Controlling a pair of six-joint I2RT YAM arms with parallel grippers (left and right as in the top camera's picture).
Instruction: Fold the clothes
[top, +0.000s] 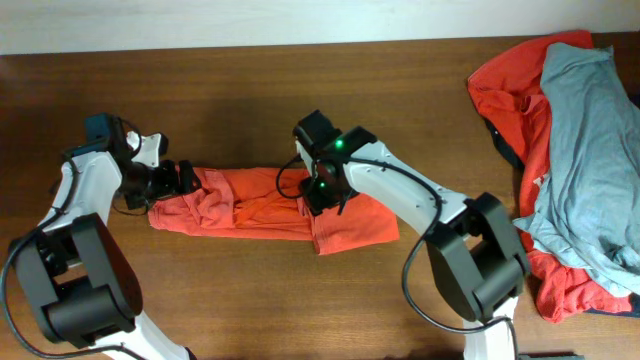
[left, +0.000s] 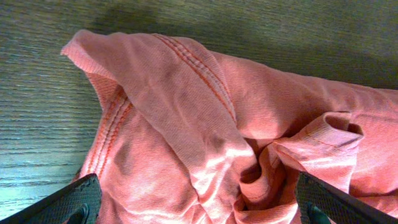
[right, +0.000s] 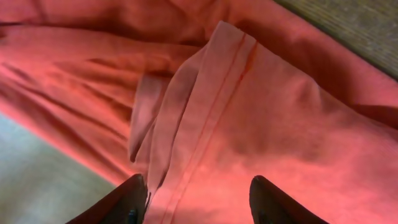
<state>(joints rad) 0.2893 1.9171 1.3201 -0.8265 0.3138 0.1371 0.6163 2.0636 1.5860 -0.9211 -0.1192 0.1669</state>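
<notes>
An orange-red T-shirt (top: 262, 208) lies bunched in a long strip on the middle of the wooden table. My left gripper (top: 182, 180) is at the strip's left end, jaws open wide over crumpled cloth and a stitched hem (left: 193, 124). My right gripper (top: 318, 195) is over the strip's right part, open, its fingers straddling a folded hem (right: 205, 124). A pile at the far right holds a light grey-blue T-shirt (top: 590, 150) lying on more orange-red cloth (top: 510, 100). No chest print shows.
The pile hangs near the table's right edge. Bare wooden table (top: 250, 90) lies behind the strip and more of it in front (top: 280, 300). A pale wall strip runs along the table's back edge.
</notes>
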